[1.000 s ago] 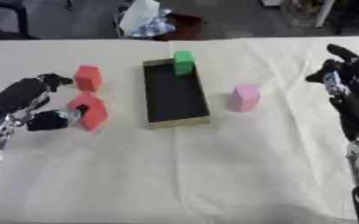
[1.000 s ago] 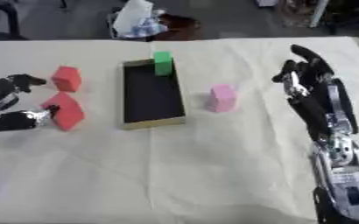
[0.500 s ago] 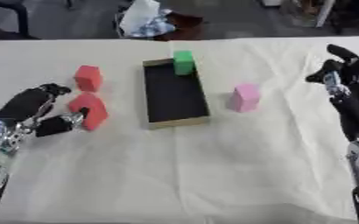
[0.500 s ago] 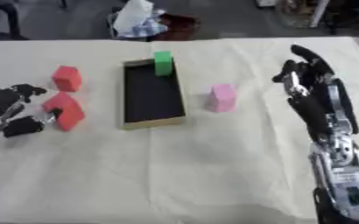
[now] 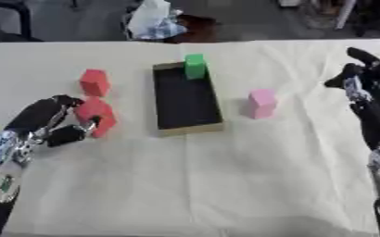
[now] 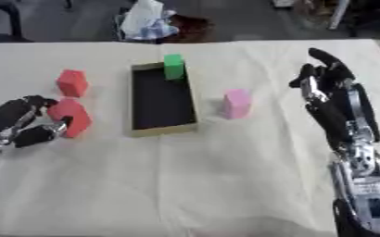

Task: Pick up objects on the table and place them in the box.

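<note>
A dark shallow box with a tan rim lies at the table's middle. At its far end a green block stands upright. A pink block stands right of the box. Two red blocks sit left of it: the far one stands alone. The near red block sits tilted, with my left hand open round its left side, fingers over its top corner and thumb against its lower edge. My right hand is held open, fingers up, at the right, apart from the pink block.
A cream cloth covers the table. A white plastic bag lies just past the far edge, behind the box. Dark floor and furniture legs show beyond.
My left hand has come down, its fingers still open around the near red block. The right hand has stayed where it was.
</note>
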